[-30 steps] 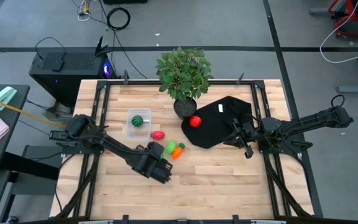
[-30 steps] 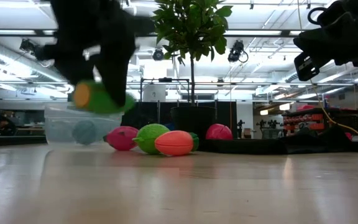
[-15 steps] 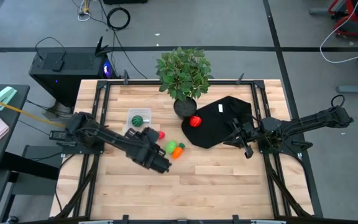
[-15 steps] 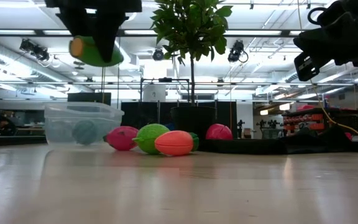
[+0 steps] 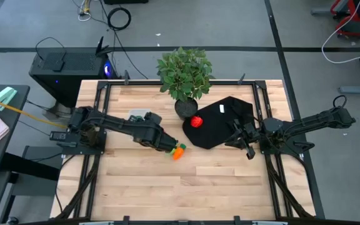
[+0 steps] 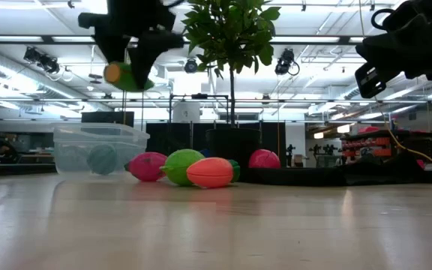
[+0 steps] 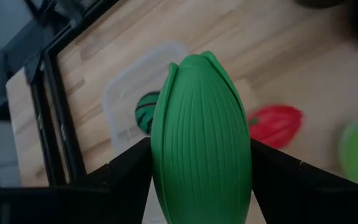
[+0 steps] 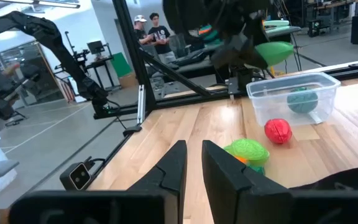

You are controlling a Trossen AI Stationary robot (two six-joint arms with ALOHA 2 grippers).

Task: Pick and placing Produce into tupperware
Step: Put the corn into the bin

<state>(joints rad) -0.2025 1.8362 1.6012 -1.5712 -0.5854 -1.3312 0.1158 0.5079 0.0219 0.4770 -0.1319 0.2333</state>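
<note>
I have my left gripper (image 7: 201, 186) clamped on the corn-shaped piece (image 7: 201, 140), one dark finger (image 7: 132, 177) against each flank. It is an oblong toy, deep green husk ribbed lengthwise and closing to a blunt tip, with an orange butt end that shows in the low view (image 6: 113, 73). I hold it up in the air, well clear of the table (image 5: 230, 181), above the tupperware (image 6: 100, 148).

The tupperware is a clear, whitish tub with rounded corners, standing on the bare wood. Inside it lies the dark green striped ball (image 7: 145, 112).

Just beside the tub, toward the black cloth (image 5: 227, 122), three more pieces lie huddled on the wood: a pink-red one (image 6: 148, 166) nearest the tub, a light green oblong one (image 6: 180, 163) touching it, and an orange one (image 6: 210, 172) with a green end in front of that. Farther from the tub, a red round piece (image 5: 196, 122) sits on the edge of the cloth near the plant's pot.

My right gripper (image 8: 191, 165) waits beyond the cloth from the tub, above the table, fingers nearly together and holding nothing.
</note>
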